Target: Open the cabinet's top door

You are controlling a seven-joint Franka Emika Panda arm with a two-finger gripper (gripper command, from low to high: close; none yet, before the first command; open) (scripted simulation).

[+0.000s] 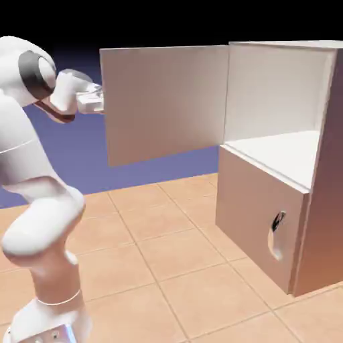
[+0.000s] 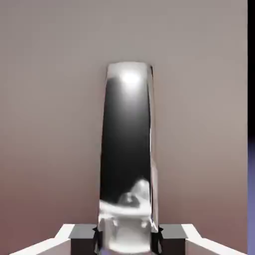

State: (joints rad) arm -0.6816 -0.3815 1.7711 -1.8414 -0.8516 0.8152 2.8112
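Pinkish-tan top door swung wide, curved metallic handle gripped between the fingers; opening nearly finished, next needing only a steady hold or release.

Cabinet: boxy, pinkish-tan, white interior, exterior view's right, upright. Top door: flat, nearly square panel, swung wide open, upright, still hinged at cabinet's edge. Curved shiny metallic handle on its face.
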